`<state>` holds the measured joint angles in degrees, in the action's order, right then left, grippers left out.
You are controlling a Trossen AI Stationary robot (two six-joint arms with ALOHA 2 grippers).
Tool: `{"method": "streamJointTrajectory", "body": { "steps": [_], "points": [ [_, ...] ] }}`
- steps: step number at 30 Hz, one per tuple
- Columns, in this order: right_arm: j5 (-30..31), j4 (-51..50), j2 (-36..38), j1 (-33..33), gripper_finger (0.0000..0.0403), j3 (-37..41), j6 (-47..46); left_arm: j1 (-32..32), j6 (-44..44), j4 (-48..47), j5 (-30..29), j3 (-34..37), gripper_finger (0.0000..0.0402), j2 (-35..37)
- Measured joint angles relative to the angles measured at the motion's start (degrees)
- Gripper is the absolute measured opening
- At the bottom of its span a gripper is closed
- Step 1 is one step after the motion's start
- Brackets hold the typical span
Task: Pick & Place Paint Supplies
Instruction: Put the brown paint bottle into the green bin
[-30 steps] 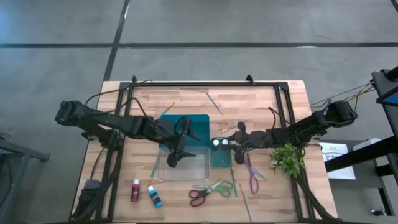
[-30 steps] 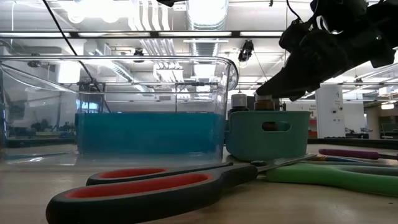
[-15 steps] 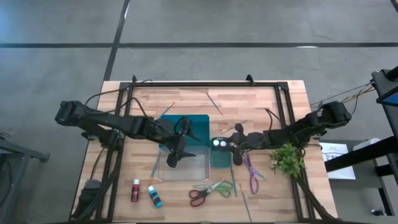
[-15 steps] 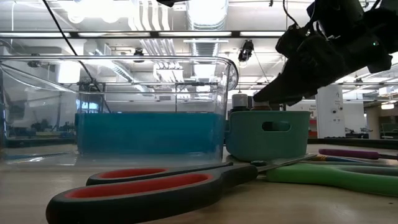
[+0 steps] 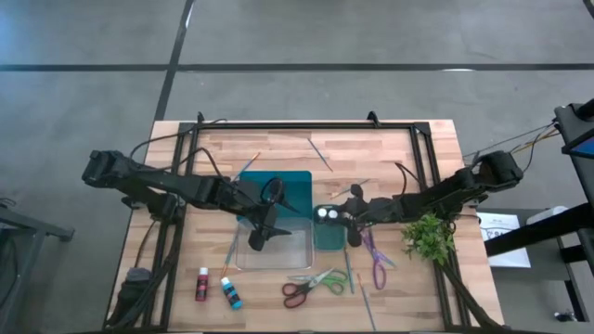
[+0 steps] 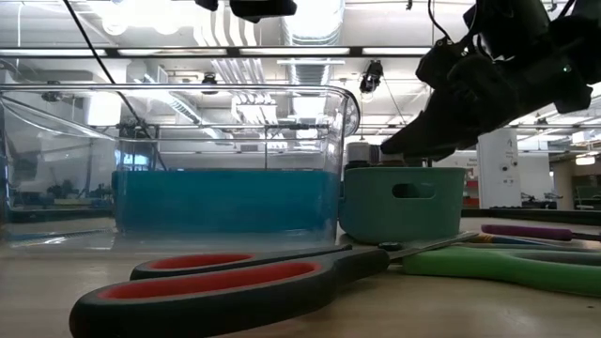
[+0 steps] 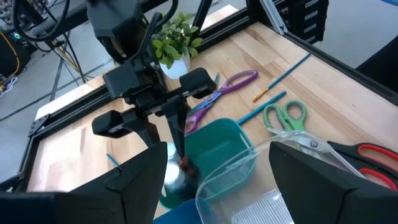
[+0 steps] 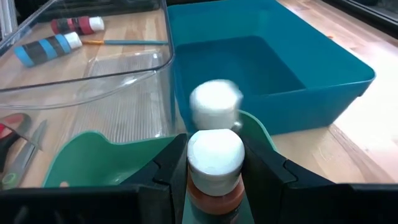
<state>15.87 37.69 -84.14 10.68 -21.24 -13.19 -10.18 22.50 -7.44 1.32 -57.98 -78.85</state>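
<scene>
Landmark: small green plastic bin, mid-surface.

Far left of bin, near the front edge of the wooden surface: red paint bottle with white cap, blue paint bottle with white cap, lying side by side.

Left gripper just left of bin, above clear plastic container, fingers wide apart, empty.

Inside bin: one white-capped bottle standing.

Right gripper over bin, closed on second white-capped paint bottle, held upright just beside the first.

In front of bin: red-and-green-handled scissors. Right of bin: purple-handled scissors.
</scene>
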Motion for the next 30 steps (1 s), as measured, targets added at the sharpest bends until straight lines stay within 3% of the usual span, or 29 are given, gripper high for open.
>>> {"method": "streamJointTrajectory", "body": {
  "steps": [21,30],
  "points": [
    [0.2,-1.4,1.2,-0.6,0.0111,0.3,1.6,0.0,0.1,1.7,0.0,-0.1,0.0288,0.0],
    [0.1,-2.1,1.0,-0.6,0.0259,0.6,2.1,0.0,0.2,1.7,0.0,-0.2,0.0288,0.0]
  ]
}}
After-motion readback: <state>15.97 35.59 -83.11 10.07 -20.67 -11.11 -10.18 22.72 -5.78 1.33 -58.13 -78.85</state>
